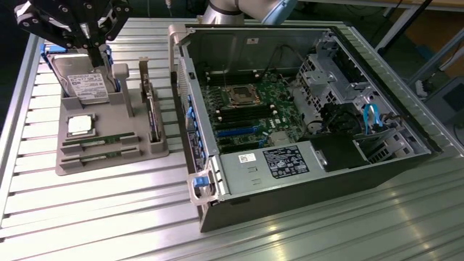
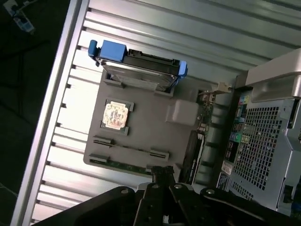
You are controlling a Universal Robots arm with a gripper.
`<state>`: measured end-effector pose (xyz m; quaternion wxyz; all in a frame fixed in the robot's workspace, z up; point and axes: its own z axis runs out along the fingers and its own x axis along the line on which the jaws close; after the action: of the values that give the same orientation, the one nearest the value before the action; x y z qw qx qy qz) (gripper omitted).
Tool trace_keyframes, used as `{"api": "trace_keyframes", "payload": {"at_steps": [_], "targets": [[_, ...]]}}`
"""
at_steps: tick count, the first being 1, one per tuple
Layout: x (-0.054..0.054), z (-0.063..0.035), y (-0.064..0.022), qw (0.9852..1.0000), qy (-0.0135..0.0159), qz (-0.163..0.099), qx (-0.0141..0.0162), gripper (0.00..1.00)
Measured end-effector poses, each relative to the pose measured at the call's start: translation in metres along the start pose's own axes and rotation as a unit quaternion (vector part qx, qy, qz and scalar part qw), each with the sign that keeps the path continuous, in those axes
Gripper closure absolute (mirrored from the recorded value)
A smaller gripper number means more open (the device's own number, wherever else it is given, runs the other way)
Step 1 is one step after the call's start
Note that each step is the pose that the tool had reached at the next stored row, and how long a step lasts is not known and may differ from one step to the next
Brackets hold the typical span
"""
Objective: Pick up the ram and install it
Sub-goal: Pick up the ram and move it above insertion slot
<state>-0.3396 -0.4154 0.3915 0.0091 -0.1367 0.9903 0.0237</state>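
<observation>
The gripper (image 2: 162,172) sits closest to the lens, its jaws closed on nothing. The ram (image 1: 98,141), 1 of 2 like green sticks lying side by side, rests in its slot at the end of the grey tray (image 1: 108,166) nearer the exterior camera, just beside the silver processor chip (image 1: 80,125). The hard drive (image 1: 87,84) stands further back, under the gripper. The open computer case (image 1: 305,179) lies to the exterior view's right. The pick-up looks not yet begun; it calls for opened jaws lined along the thin stick.
</observation>
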Motion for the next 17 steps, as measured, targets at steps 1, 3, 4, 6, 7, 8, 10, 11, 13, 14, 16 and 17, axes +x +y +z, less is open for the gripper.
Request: {"api": "trace_keyframes", "payload": {"at_steps": [1, 3, 4, 6, 7, 8, 10, 11, 13, 14, 16, 17], "targets": [[0.0000, 0.0001, 0.0000, 1.0000, 0.0004, -0.009, -0.0002, 0.90], [0.0000, 0.0001, 0.0000, 0.9998, 0.0009, -0.021, -0.0005, 0.90], [0.0000, 0.0001, 0.0000, 0.9996, 0.0012, -0.027, -0.0006, 0.90], [0.0000, 0.0001, 0.0000, 0.9991, 0.0019, -0.043, -0.0010, 0.90], [0.0000, 0.0002, 0.0000, 0.9988, 0.0022, -0.049, -0.0012, 0.90], [0.0000, 0.0002, 0.0000, 0.9984, 0.0024, -0.056, -0.0014, 0.90], [0.0000, 0.0002, 0.0000, 0.9977, 0.0030, -0.068, -0.0017, 0.90], [0.0000, 0.0003, 0.0000, 0.9972, 0.0033, -0.075, -0.0018, 0.90], [0.0000, 0.0003, 0.0000, 0.9963, 0.0038, -0.086, -0.0021, 0.90], [0.0000, 0.0003, 0.0000, 0.9957, 0.0041, -0.092, -0.0022, 0.90], [0.0000, 0.0004, 0.0000, 0.9944, 0.0047, -0.105, -0.0025, 0.90], [0.0000, 0.0004, 0.0000, 0.9938, 0.0050, -0.111, -0.0027, 0.90]]}}
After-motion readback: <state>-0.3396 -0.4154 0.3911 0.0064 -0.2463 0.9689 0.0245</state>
